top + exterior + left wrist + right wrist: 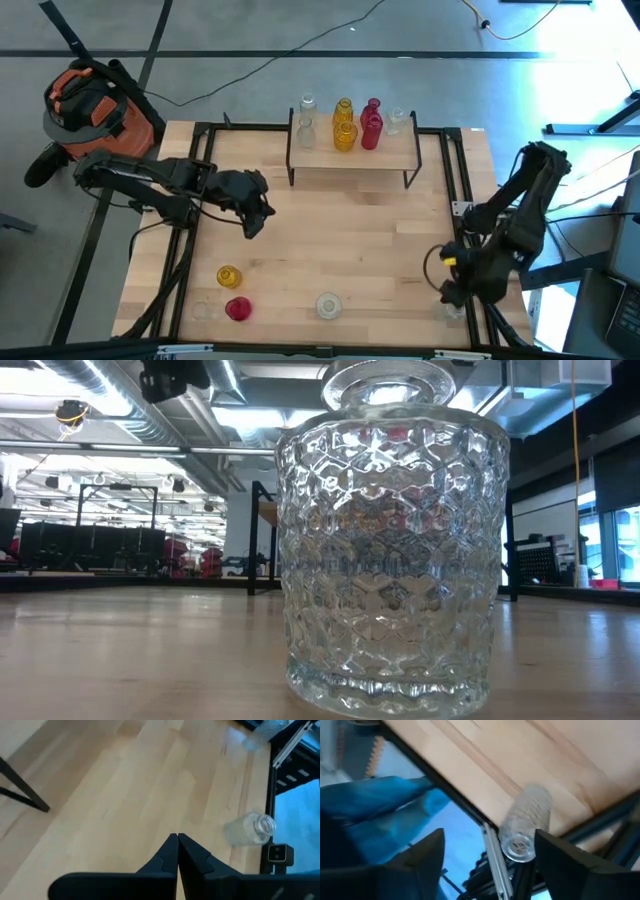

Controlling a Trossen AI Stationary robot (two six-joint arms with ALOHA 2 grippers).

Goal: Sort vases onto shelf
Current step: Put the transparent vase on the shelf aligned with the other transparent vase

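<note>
The shelf [352, 158] stands at the table's far middle, bearing two clear vases [307, 120] [398, 121], a yellow vase [344, 126] and a red vase [371, 123]. Near the front edge stand a yellow vase [228, 276], a red vase [238, 308] and clear vases [203, 310] [328, 305]. Another clear vase [527, 822] stands at the near right corner. My right gripper [487, 855] hovers open over it, both fingers still above its neck. My left gripper [177, 842] is shut and holds nothing, above the table left of centre [255, 225].
The clear ribbed vase [390, 550] at the front middle fills the low view; the left wrist view shows it [250, 827] beside a small camera box [277, 853]. Black frame rails [460, 180] run along the table's sides. An orange vacuum [90, 105] sits beyond the far left corner.
</note>
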